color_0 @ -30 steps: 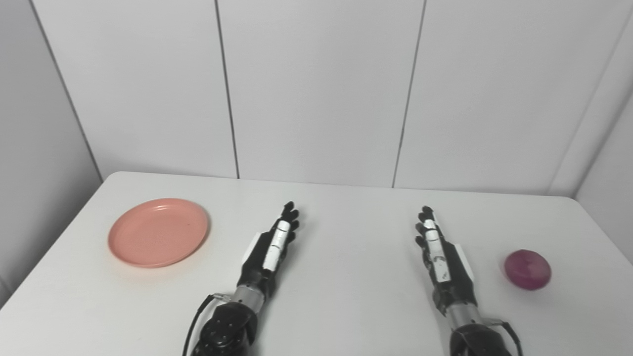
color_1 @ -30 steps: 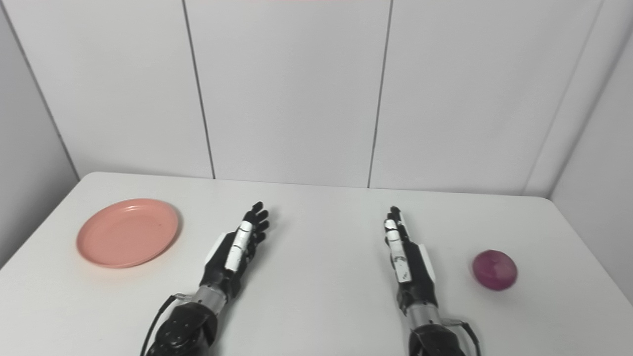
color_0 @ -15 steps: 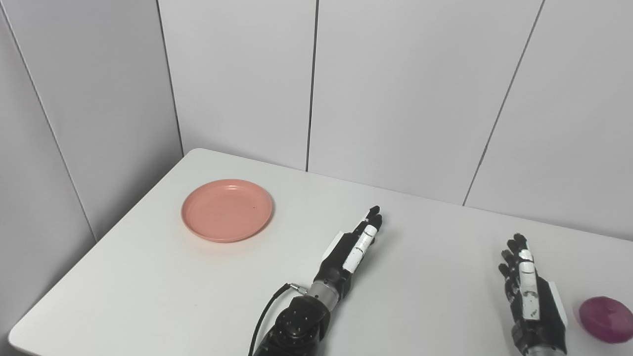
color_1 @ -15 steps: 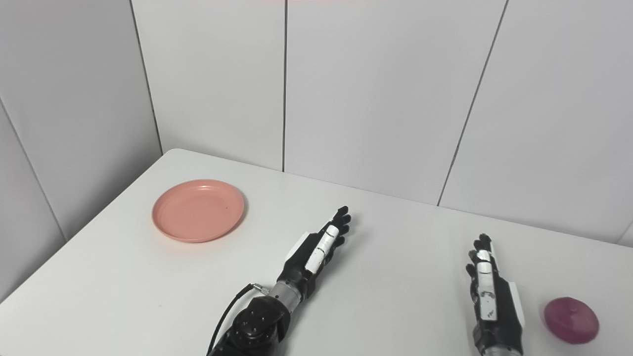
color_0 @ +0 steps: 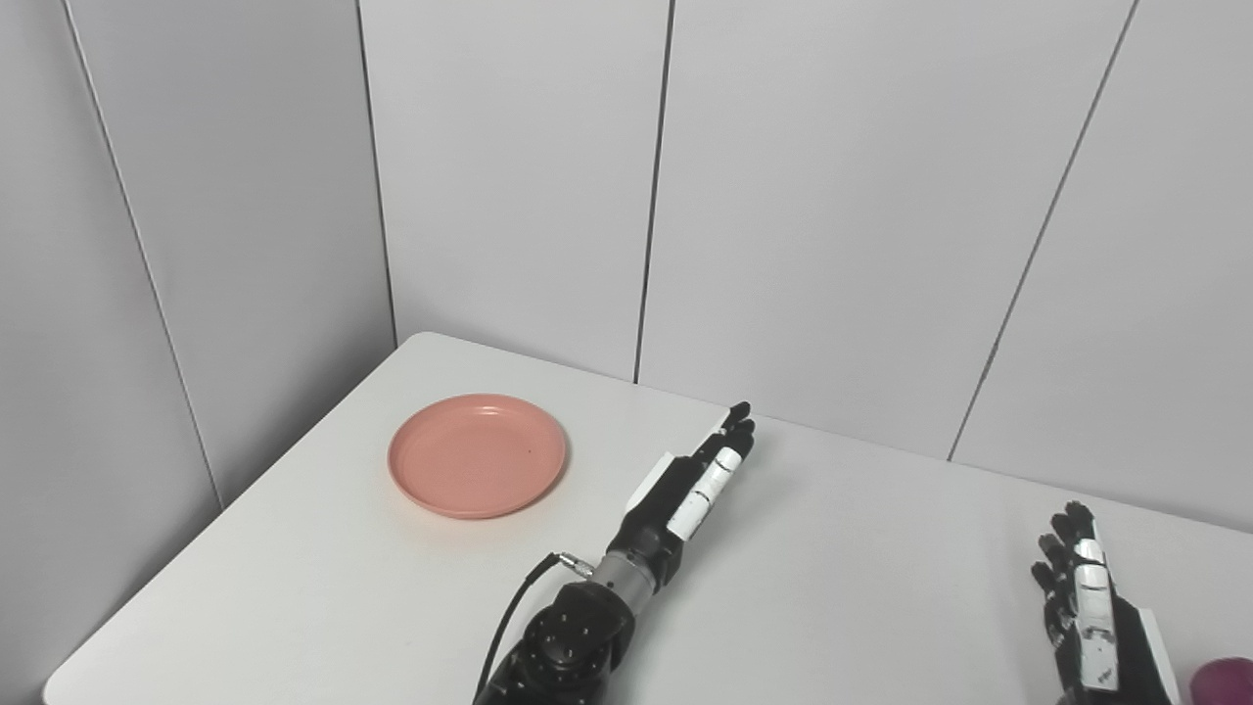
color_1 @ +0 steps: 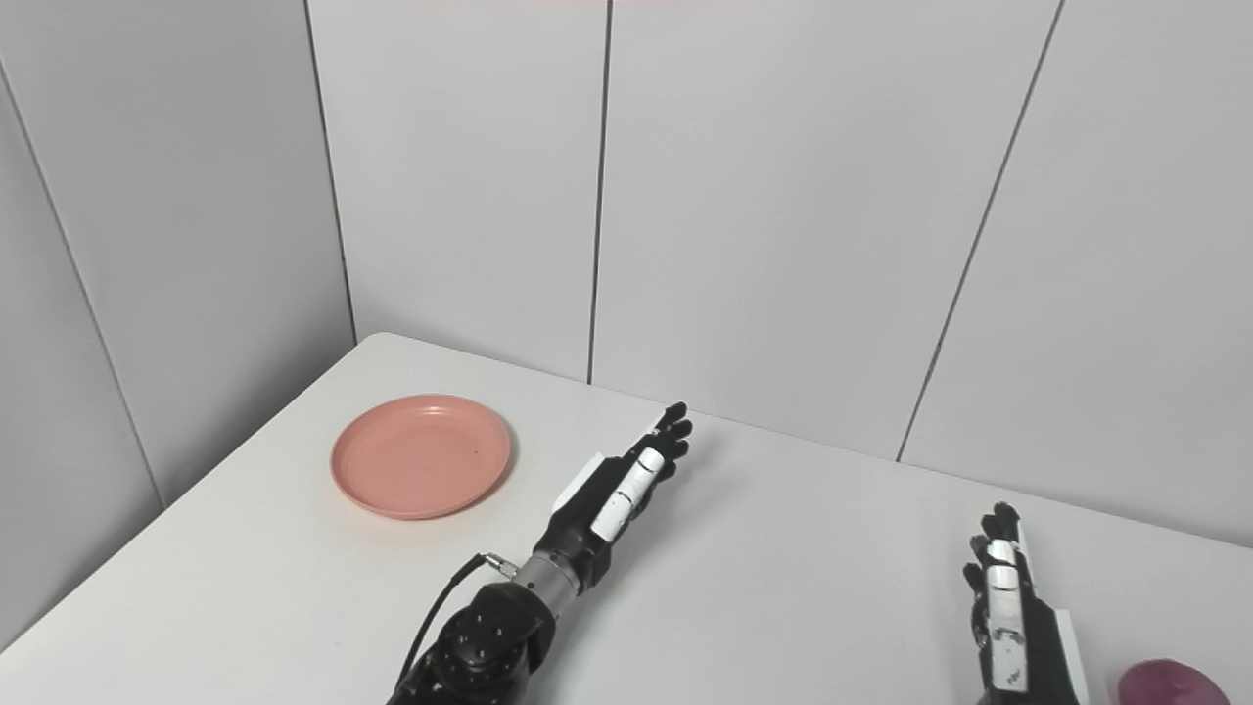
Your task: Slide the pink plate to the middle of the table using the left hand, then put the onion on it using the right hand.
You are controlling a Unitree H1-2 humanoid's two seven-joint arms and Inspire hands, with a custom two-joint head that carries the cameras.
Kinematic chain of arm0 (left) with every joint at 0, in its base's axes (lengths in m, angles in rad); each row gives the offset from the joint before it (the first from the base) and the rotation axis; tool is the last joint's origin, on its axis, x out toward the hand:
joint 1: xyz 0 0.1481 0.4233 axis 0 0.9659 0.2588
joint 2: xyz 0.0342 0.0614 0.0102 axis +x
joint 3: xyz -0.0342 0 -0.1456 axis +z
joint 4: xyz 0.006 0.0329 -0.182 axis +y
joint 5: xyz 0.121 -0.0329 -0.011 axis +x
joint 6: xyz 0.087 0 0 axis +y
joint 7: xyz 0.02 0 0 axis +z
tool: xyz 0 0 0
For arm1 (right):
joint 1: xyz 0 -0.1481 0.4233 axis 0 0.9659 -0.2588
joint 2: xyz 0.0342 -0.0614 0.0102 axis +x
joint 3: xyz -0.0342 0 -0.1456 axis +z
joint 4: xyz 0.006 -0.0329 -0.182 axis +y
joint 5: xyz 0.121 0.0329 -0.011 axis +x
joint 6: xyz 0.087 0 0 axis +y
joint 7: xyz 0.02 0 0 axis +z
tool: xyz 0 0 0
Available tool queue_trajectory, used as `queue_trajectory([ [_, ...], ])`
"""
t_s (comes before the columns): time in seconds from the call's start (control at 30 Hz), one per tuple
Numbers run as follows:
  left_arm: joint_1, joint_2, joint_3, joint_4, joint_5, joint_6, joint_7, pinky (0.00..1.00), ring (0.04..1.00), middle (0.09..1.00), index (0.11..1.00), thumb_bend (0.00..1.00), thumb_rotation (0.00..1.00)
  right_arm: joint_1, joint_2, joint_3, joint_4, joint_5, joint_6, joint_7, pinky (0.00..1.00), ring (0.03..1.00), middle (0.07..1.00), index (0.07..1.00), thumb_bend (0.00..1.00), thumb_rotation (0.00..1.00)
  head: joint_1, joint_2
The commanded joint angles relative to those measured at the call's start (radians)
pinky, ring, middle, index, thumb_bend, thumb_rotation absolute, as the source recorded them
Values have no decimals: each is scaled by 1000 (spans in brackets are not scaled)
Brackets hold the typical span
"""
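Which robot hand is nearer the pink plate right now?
Left. The left robot hand is open above the table just right of the pink plate, not touching it. The right robot hand is far across the table, beside the onion.

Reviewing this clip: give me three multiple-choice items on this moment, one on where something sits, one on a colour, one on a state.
1. Where is the plate?
A. Near the table's far left corner
B. Under the right robot hand
C. At the table's near right edge

2. What colour is the onion?
A. White
B. Purple
C. Green

3. What is the left robot hand doing?
A. Gripping the plate
B. Holding the onion
C. Open, fingers extended, holding nothing

Answers:
1 A: it lies close to the left wall corner.
2 B: a purple curve shows at the bottom right edge, beside the right robot hand.
3 C: bare table separates it from the plate.
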Motion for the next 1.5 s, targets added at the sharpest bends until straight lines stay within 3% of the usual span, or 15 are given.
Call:
queue_trajectory([
  [0.0,-64,33,24,-48,-21,0,-9,1000,980,978,966,683,1000,-24,4,-1,-47,9,9,0,1000,1000,1000,1000,309,1000,2,1],
  [0.4,-110,128,100,36,-66,-27,-36,980,962,963,952,693,1000,-17,7,2,-68,18,12,3,1000,1000,1000,1000,262,1000,6,-17],
  [0.63,-117,183,169,54,-110,-21,-41,971,951,952,942,670,1000,-10,12,10,-90,11,35,-1,1000,1000,1000,1000,247,1000,-23,-13],
  [0.8,-124,230,217,95,-130,-41,-33,956,941,940,931,653,1000,-11,5,11,-75,6,16,3,1000,1000,1000,1000,259,1000,-19,-21],
  [1.47,-170,366,290,261,-133,-117,-10,949,937,934,923,665,1000,-7,1,0,-104,24,49,4,1000,1000,1000,1000,230,1000,29,-34],
])
